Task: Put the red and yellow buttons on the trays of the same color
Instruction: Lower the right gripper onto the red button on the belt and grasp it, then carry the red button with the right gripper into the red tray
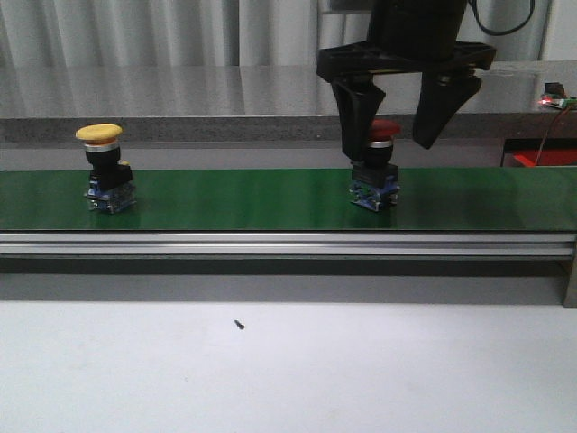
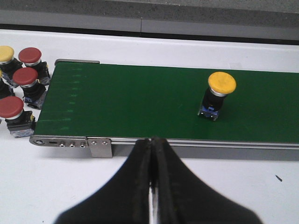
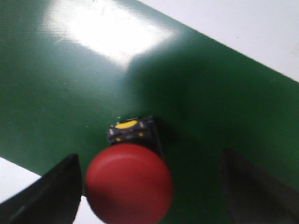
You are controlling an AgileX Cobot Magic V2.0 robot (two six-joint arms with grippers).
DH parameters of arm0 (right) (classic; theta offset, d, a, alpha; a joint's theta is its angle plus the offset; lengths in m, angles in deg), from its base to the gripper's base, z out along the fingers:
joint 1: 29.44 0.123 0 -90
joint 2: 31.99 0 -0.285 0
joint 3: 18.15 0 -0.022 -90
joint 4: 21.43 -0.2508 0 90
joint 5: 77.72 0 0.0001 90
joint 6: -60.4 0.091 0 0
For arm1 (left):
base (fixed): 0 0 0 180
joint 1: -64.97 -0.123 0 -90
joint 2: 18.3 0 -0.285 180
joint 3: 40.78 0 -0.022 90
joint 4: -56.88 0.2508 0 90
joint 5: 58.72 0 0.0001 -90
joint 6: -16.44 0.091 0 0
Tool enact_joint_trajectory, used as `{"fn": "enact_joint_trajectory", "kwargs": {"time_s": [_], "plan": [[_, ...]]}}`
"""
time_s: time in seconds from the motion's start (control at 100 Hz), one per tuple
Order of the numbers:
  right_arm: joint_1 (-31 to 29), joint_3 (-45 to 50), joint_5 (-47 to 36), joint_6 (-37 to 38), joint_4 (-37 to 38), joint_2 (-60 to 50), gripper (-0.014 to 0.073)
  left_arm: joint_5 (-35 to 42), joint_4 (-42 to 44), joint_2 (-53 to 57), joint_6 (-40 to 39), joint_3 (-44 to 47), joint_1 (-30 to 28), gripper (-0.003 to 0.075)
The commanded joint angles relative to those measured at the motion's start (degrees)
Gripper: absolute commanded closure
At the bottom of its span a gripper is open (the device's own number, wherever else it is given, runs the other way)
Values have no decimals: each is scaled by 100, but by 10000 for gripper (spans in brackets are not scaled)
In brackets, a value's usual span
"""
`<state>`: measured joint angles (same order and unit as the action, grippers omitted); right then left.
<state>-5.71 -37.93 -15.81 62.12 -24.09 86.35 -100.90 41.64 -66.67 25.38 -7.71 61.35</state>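
Bare white tabletop fills the bottom of the front view, with a small dark speck on it. Behind it, across the middle of the frame, runs the green conveyor belt on its metal rail. Right of centre, the right gripper hangs from the top edge with its jaws spread wide. The red button stands upright on the belt between them, close against the finger on the left of the frame and apart from the other; the fingertips reach about cap height, so they seem to straddle the mushroom cap rather than the body. In the right wrist view the red cap sits off-centre toward the lower left finger, nothing is clasped, and whether that finger touches the cap cannot be told. The coming grasp probably turns on centring the jaws and lowering along the button's vertical axis. The left gripper is pressed closed and empty at the bottom centre of its view, short of the belt. Beyond it, the yellow button stands upright on the belt at centre right; spare buttons cluster at the left edge. Part of a red tray is visible at the right edge of the front view, behind the belt.
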Motion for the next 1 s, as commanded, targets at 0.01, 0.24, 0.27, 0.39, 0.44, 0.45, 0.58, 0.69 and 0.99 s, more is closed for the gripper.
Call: {"fn": "enact_joint_trajectory", "kwargs": {"time_s": [0.01,0.24,0.27,0.39,0.44,0.45,0.58,0.69,0.99], "plan": [[-83,-177,-113,-172,-241,-208,71,439,-79,15,-13,-153,44,740],[-114,-177,-17,-172,-254,-179,403,439,-79,15,-13,-153,44,740],[-114,-177,-17,-172,-254,-192,407,439,-79,15,-13,-153,44,740],[-182,-177,-17,-172,-218,-348,407,439,-79,15,-13,-153,44,740],[-285,-177,-4,-172,-173,-460,407,439,-79,15,-13,-153,44,740],[-306,-177,2,-172,-172,-483,407,439,-79,15,-13,-153,44,740],[-895,-177,168,-277,-128,-766,407,419,-79,15,-13,-153,44,740],[-1533,-177,252,-330,-123,-932,407,419,-79,15,-13,-153,44,740],[-3066,-177,143,-398,-56,-981,407,406,-79,15,-13,-153,44,740]]}}
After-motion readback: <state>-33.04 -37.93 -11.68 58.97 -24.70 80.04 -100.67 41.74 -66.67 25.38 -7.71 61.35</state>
